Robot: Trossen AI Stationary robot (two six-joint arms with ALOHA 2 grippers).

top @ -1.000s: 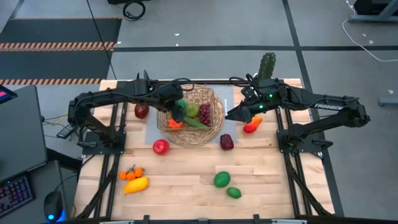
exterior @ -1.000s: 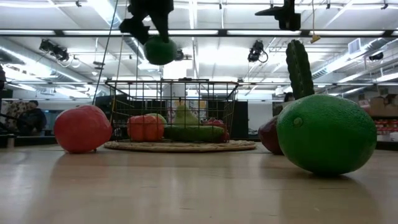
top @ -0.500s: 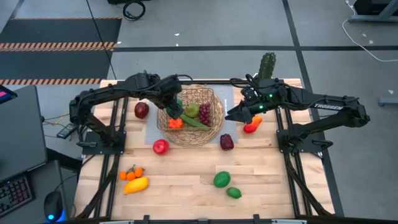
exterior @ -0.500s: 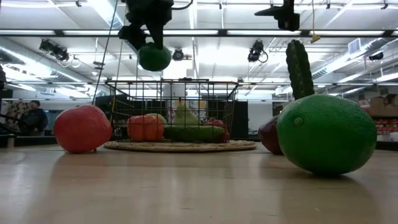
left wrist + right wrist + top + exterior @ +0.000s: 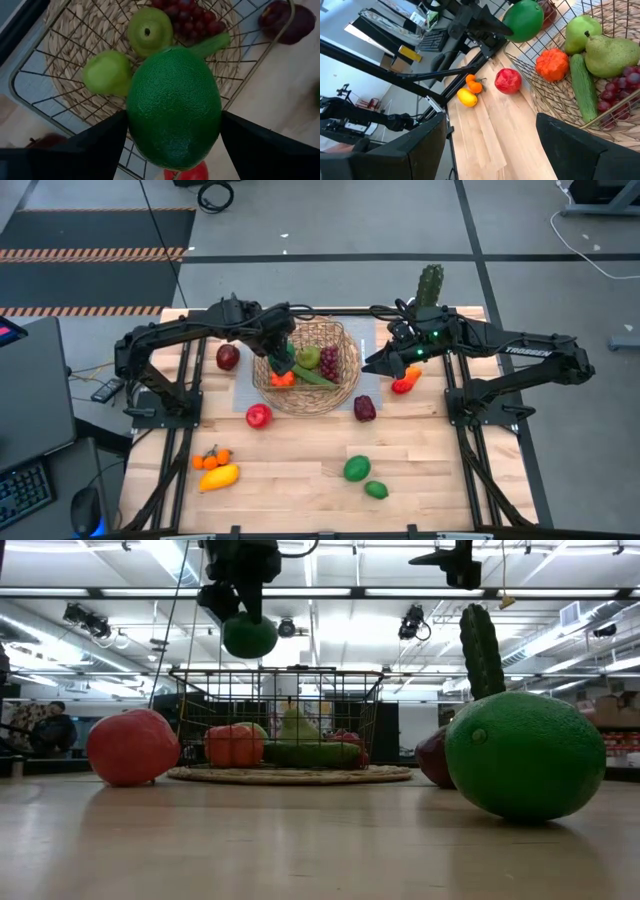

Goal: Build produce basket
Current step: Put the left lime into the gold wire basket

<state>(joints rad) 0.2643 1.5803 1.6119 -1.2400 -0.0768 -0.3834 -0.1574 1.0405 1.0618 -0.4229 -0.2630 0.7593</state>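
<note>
The rectangular wire basket on a round wicker mat stands at the table's far middle. In it lie a pear (image 5: pixel 149 30), grapes (image 5: pixel 187 17), a cucumber (image 5: pixel 583 92), a green fruit (image 5: pixel 106 72) and an orange fruit (image 5: pixel 552 64). My left gripper (image 5: pixel 283 360) is shut on a green lime (image 5: pixel 173 107) above the basket's left part; the lime also shows in the low view (image 5: pixel 249 636). My right gripper (image 5: pixel 372 366) is open and empty, just right of the basket. My left gripper pinches the lime between its two fingers (image 5: pixel 100 142), one on each of two opposite sides (image 5: pixel 134 117). The fingers come from above, pointing down. The lime hangs below the gripper, lifted clear above the basket's rim (image 5: pixel 275 671).
On the table lie a red apple (image 5: pixel 258 416), a dark red apple (image 5: pixel 228 357), a plum (image 5: pixel 365 408), two limes (image 5: pixel 357 469), oranges (image 5: pixel 212 459), a mango (image 5: pixel 219 477) and red-orange produce (image 5: pixel 405 380) by the right gripper. A cactus (image 5: pixel 430 285) stands far right.
My left gripper has sunk a little toward the basket and shifted slightly toward the table's left edge, still shut on the lime, which stays clear above the rim.
</note>
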